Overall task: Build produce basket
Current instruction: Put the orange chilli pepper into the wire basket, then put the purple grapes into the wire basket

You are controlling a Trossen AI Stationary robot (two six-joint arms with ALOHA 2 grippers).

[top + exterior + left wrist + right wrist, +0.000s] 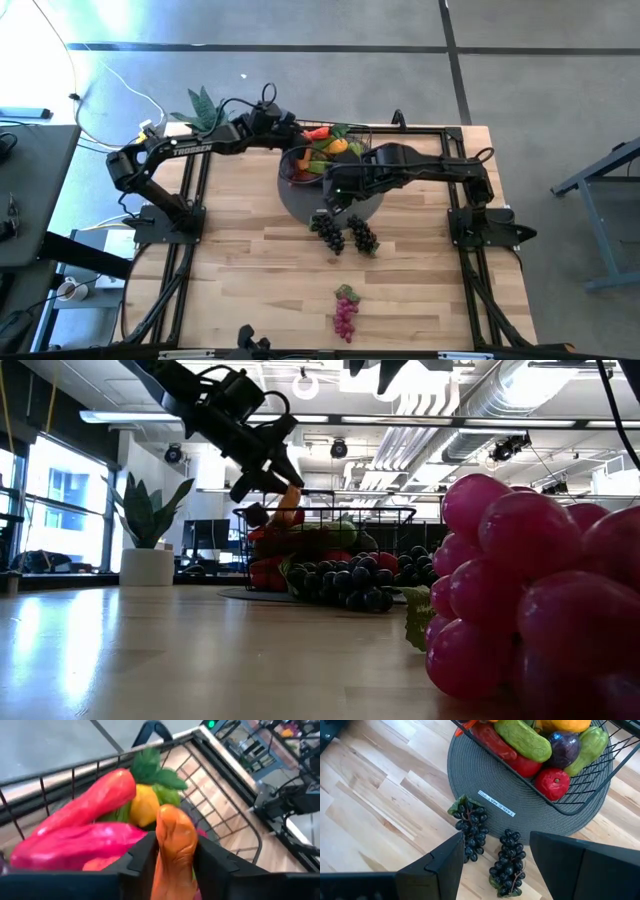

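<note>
a grey round woven mat (485, 805) lies flat on the light wooden bench (260, 270), directly below and ahead of the right hand, bearing a small white label (496, 803). a potted spiky green plant (148, 532) in a white pot stands at the bench's far corner, behind the left hand.

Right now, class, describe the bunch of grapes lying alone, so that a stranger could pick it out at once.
Start at the black wire basket on the grey round mat at the table's far middle. Two dark bunches lie at the mat's near edge. Go on toward the table's near edge: the bunch lying alone there is pinkish-purple, not near-black like those two.
</note>
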